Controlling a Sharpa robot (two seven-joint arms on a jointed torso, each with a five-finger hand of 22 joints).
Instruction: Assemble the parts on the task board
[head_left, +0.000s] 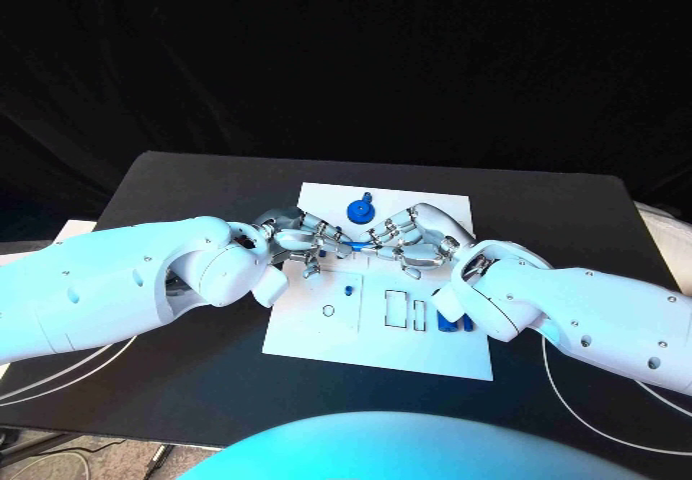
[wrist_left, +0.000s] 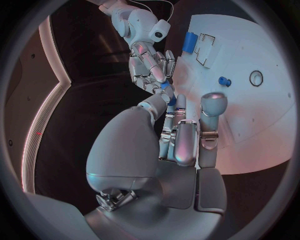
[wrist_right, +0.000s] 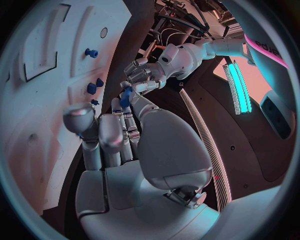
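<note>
Small blue rod-shaped part (head_left: 358, 244) is held above the white flat task board (head_left: 433, 350), pinched at its two ends by the left hand (head_left: 296, 243) and the right hand (head_left: 411, 243). For good transfer, one hand should keep firm pinch until the other releases.

head: overhead | wrists: close behind hands (share task board (head_left: 378, 330))

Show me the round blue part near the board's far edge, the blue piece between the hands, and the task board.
round blue part (head_left: 361, 210), head view, its disc.
blue piece (head_left: 359, 244), head view, its middle.
task board (head_left: 378, 350), head view, bare near edge.
</note>
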